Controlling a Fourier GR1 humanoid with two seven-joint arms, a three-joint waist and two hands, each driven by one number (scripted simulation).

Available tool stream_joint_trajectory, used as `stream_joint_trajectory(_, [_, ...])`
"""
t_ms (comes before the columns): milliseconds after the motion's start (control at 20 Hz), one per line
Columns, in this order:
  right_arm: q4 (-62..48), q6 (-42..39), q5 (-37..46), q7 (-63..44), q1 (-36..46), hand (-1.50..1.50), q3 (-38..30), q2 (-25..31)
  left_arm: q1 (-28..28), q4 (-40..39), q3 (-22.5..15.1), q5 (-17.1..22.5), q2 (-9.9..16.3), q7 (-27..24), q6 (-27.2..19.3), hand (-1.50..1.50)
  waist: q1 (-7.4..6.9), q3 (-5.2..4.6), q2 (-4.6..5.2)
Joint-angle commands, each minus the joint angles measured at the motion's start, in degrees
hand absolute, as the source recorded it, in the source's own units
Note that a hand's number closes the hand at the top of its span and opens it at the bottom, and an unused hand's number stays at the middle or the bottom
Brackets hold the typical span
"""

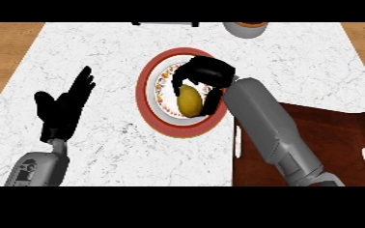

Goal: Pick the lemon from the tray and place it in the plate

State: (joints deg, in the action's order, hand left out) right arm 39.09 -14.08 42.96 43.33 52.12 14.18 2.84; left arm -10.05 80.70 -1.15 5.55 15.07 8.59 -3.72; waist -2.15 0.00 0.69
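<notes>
The yellow lemon (189, 101) is over the middle of the red-rimmed plate (146, 96), which lies on the white marble counter. My right hand (206, 75) reaches over the plate from the right and its fingers curl round the lemon's top and sides. Whether the lemon rests on the plate or hangs just above it I cannot tell. The dark brown tray (321, 145) lies at the lower right, partly under my right forearm. My left hand (64, 106) is open at the left, fingers up, resting over the counter.
A grey bowl (246, 28) stands at the counter's far edge, right of centre. A dark object (165, 23) shows at the far edge near the middle. Wooden floor shows past the counter's left and right corners.
</notes>
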Motion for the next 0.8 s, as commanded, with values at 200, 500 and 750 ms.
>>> stream_joint_trajectory(200, [-16.59,2.13,0.15,15.25,7.31,-1.5,-2.97,-0.72,-2.8,-3.94,0.32,-0.83,-1.35,-1.37,0.36,0.0,0.01,0.03,0.28])
stream_joint_trajectory(500, [-12.15,-10.29,-10.71,23.8,7.57,-1.5,-8.41,-1.75,-1.06,-1.3,1.72,0.31,0.44,0.15,1.09,0.0,0.69,0.08,-0.28])
stream_joint_trajectory(750, [-13.11,-21.16,-18.27,16.65,10.0,-1.5,-11.27,0.42,-0.68,1.04,1.57,0.42,0.43,2.48,0.66,0.0,0.87,0.07,-0.52])
